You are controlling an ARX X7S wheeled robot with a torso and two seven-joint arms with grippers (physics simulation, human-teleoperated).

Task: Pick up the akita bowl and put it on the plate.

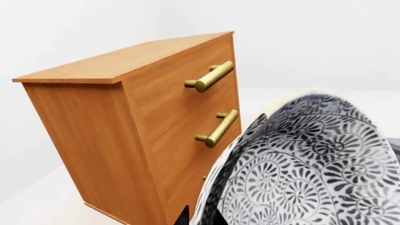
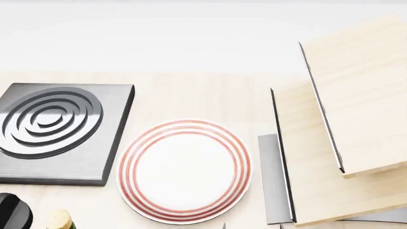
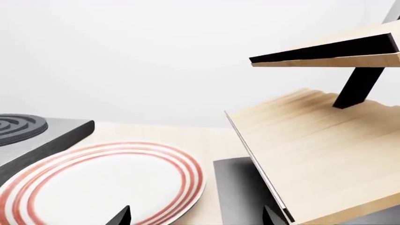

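Akita bowl (image 1: 312, 164) fills left wrist view, tilted beside wooden drawer cabinet (image 1: 144, 126), apparently lifted for transfer; left end effector's grip cannot be judged. Plate (image 2: 184, 171) waits bare on desk (image 2: 190, 95); right end effector (image 3: 196, 218) spread near it.

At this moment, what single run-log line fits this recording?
akita bowl: at left hand, filling its wrist view, grip unclear | plate: bare, beside burner | right hand: open, near plate | placement: not yet done

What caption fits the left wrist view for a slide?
Patterned akita bowl fills the near foreground beside a wooden drawer cabinet with brass handles.
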